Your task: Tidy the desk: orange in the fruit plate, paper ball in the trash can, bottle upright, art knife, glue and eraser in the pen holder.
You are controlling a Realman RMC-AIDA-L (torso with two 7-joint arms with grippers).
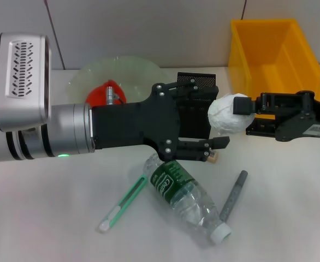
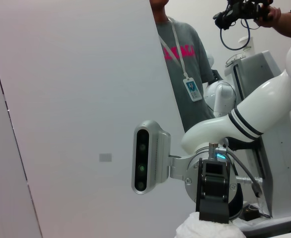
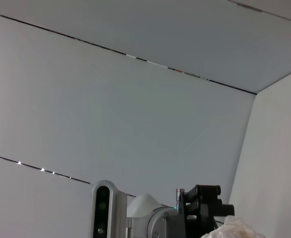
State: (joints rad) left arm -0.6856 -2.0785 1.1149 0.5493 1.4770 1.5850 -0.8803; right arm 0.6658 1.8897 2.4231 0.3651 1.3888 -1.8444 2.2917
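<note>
My right gripper [image 1: 241,105] is shut on the white paper ball [image 1: 226,115], held above the table left of the yellow trash can [image 1: 274,52]. The ball also shows under that gripper [image 2: 212,206] as a white wad [image 2: 205,230]. My left gripper [image 1: 203,114] stands open in front of the black mesh pen holder [image 1: 199,82]. The small beige eraser [image 1: 212,158] lies by its lower finger. The red-orange orange [image 1: 101,96] sits in the pale green fruit plate [image 1: 122,63]. On its side lies the bottle [image 1: 184,194], between the green-and-white art knife [image 1: 122,204] and a grey stick-shaped glue [image 1: 233,195].
The left arm's silver body [image 1: 40,125] covers much of the table's left side. The trash can stands at the back right, against the wall. In the left wrist view a person [image 2: 185,64] stands behind the robot's white body.
</note>
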